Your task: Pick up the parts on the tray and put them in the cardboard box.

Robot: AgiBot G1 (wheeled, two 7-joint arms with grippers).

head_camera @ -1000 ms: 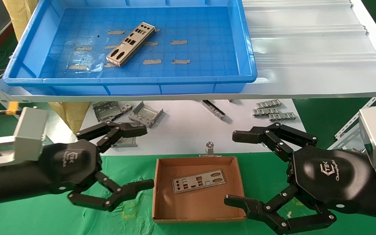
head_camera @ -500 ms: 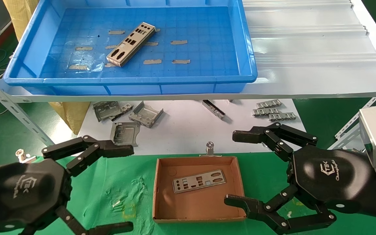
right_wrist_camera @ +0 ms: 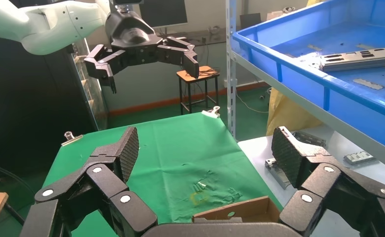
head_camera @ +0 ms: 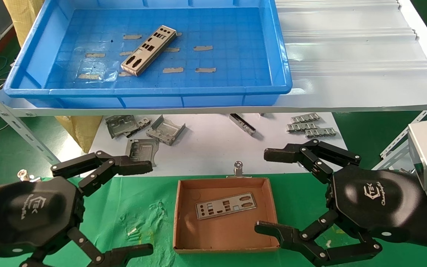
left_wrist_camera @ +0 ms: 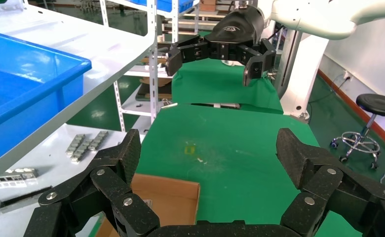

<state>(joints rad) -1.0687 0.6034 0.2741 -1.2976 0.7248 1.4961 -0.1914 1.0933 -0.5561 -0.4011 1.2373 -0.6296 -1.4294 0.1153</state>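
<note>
One punched silver-grey part (head_camera: 148, 50) lies flat and slantwise on the grid floor of the blue tray (head_camera: 32, 55), among scraps of tan tape (head_camera: 202, 48); the right wrist view catches it too (right_wrist_camera: 361, 58), past the tray's near wall (right_wrist_camera: 299, 74). A second part (head_camera: 225, 205) lies flat in the cardboard box (head_camera: 224, 249), nearer its far wall than its near one. The tray sits up on a white shelf (head_camera: 354, 59), and the box is below on the green cloth of the table (head_camera: 146, 193), with a metal clip (head_camera: 238, 168) at its far edge.

My left gripper (head_camera: 145, 209) hangs over the green cloth just left of the box, fingers (head_camera: 132, 167) spread wide and holding nothing (the left wrist view shows a corner of the box (left_wrist_camera: 173, 200) below them). My right gripper (head_camera: 263, 191) hangs at the box's right side, fingers (head_camera: 278, 154) likewise spread wide and empty, the lower one reaching over the box's near right corner.

Behind the box, on a white sheet (head_camera: 209, 148) under the shelf, lie bent grey metal brackets (head_camera: 165, 129) and small ridged linked strips (head_camera: 310, 127), one bracket partly hidden by my left gripper's far finger.
</note>
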